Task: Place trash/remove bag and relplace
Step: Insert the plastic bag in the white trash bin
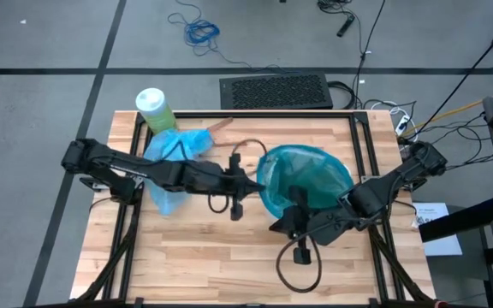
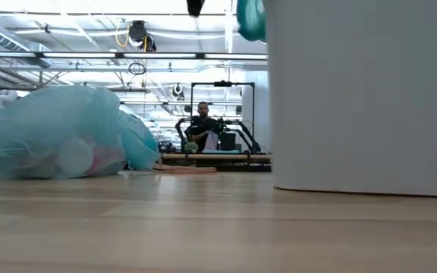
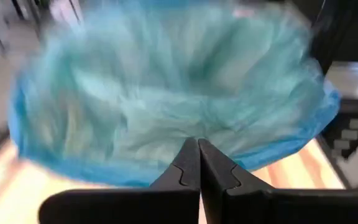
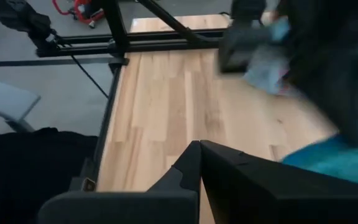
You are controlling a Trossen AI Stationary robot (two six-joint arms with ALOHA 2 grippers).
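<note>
The white wastebasket point(image 2: 363, 98) stands right of the table's middle, lined with a darker teal bag point(image 1: 306, 180). The sky-blue bag point(image 1: 174, 162) lies on its side on the left half of the table; pale and pinkish trash shows through its film point(image 2: 74, 155). A flat brown piece point(image 1: 221, 126) lies near the far edge. My left gripper point(image 3: 197, 146) is shut at the basket's left rim. My right gripper point(image 4: 199, 146) is shut above bare wood, by the basket's near-left side point(image 1: 285, 224). My left gripper comes level from the table's left, and its shut fingertips point(image 3: 191, 155) stand over the teal bag's rim point(image 3: 135, 177) on the basket's left side. The fingers themselves cover the spot, so I cannot tell whether they touch or hold the film.
A large green bottle with a white cap point(image 1: 154, 107) stands at the table's far left corner. Loose cables hang from both arms point(image 1: 302, 261). Bare wood lies along the near edge point(image 1: 204, 257). A person point(image 2: 203, 125) sits far behind the table.
</note>
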